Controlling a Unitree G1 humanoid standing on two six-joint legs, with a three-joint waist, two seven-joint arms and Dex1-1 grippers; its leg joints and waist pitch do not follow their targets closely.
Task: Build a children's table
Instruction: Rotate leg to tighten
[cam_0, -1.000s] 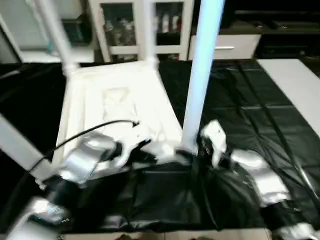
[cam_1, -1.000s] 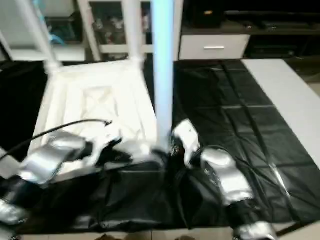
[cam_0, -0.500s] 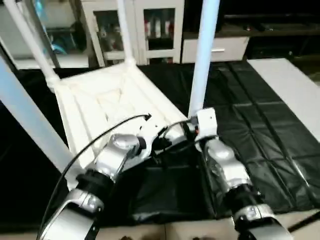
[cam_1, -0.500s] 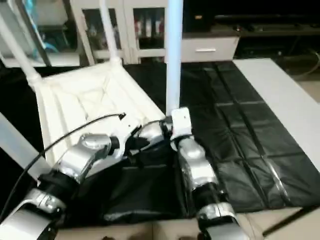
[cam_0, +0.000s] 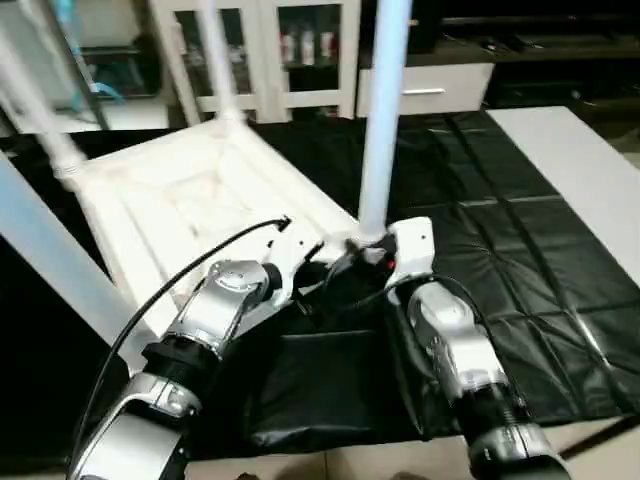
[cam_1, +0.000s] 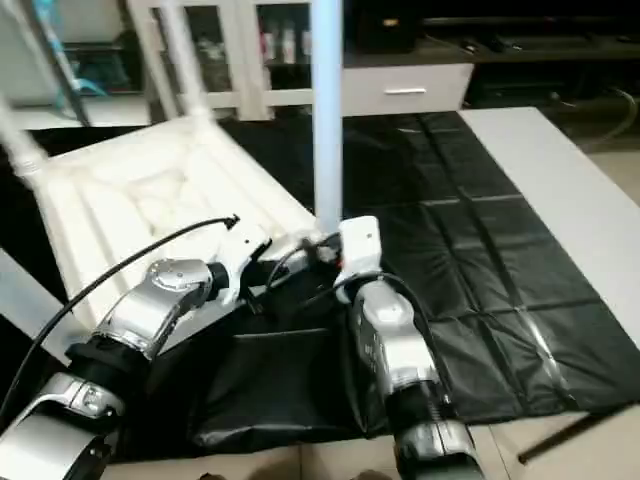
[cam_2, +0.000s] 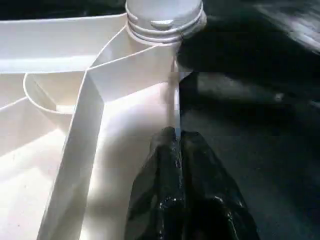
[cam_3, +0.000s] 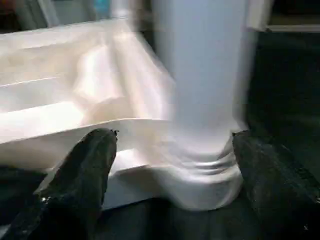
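The children's table lies upside down: a white ribbed tabletop (cam_0: 190, 200) with white legs rising from its corners. The nearest leg (cam_0: 378, 110) stands in the near right corner socket (cam_2: 162, 20). My left gripper (cam_2: 172, 137) is shut on the tabletop's thin rim (cam_2: 176, 100), just beside that socket. At the leg's base (cam_3: 205, 145), my right gripper (cam_3: 172, 142) is open. One of its fingers (cam_3: 90, 165) stands on each side of the base, with a gap on the left. Other legs (cam_0: 217, 60) rise at the far corners.
A black cover lies over the work table (cam_0: 520, 230). A bare white strip (cam_0: 590, 150) runs along its right side. White glass-door cabinets (cam_0: 300, 50) stand behind. A black cable (cam_0: 180, 275) loops over my left forearm. Another leg (cam_0: 50, 250) slants across the near left.
The head camera has swung and settled, shifting the whole picture. My right forearm has drawn in on the near side of the leg's base. The left gripper stays on the rim.
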